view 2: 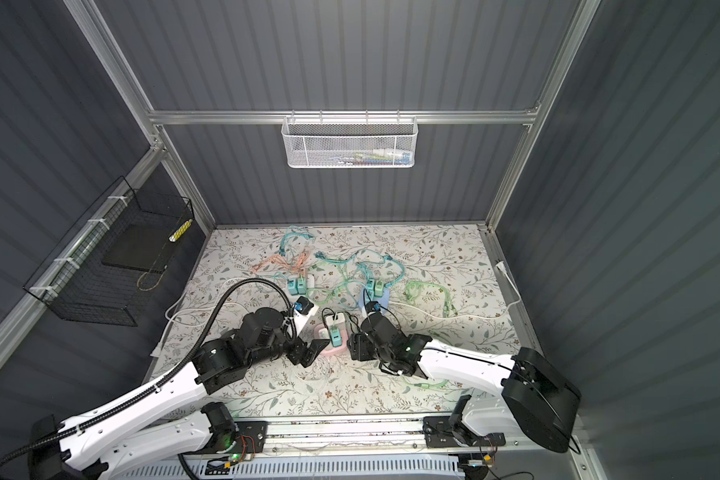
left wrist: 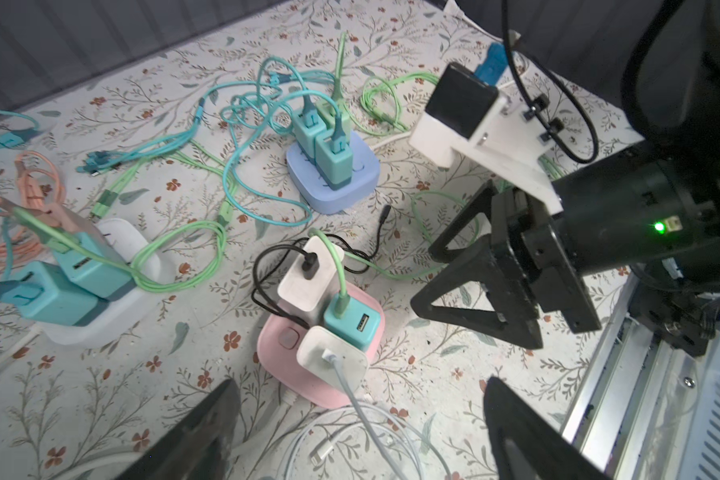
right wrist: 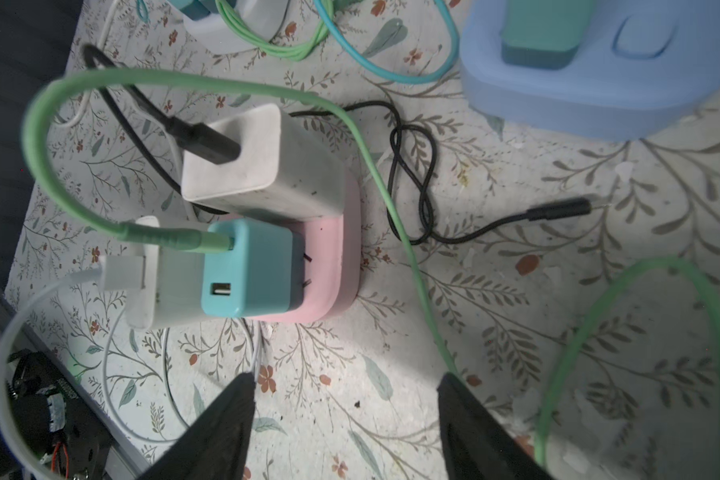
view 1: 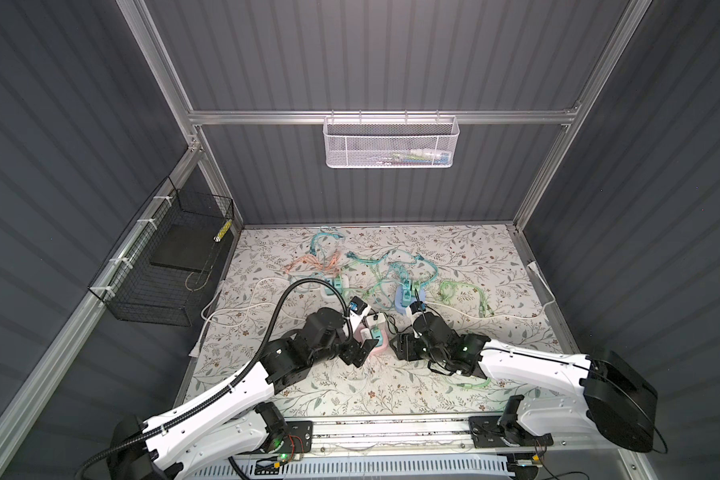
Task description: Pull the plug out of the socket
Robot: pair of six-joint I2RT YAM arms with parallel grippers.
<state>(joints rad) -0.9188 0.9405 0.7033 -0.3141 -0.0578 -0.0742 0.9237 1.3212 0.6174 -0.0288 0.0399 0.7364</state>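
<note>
Three sockets are counted on the surface (view 1: 495,266). In a top view a pink socket (view 1: 380,348) is in the middle, a white socket (view 1: 326,293) is up and left of it, and a blue socket (view 1: 404,308) is up and right.

Three plugs are seen on the pink socket: a white plug (left wrist: 308,278), a teal plug (left wrist: 352,328) and another white plug (left wrist: 333,359). Three are seen on the blue socket: two more teal plugs (left wrist: 308,131) and one light green plug (left wrist: 328,114). Two teal ones are counted on the white socket.

Two baskets are seen: a white basket (view 1: 391,143) at the top middle and a black basket (view 1: 163,266) at the left. Two arms are counted at the bottom, a left arm (view 1: 225,390) and a right arm (view 1: 533,365). The tangled cables (view 1: 371,262) cannot be counted.
</note>
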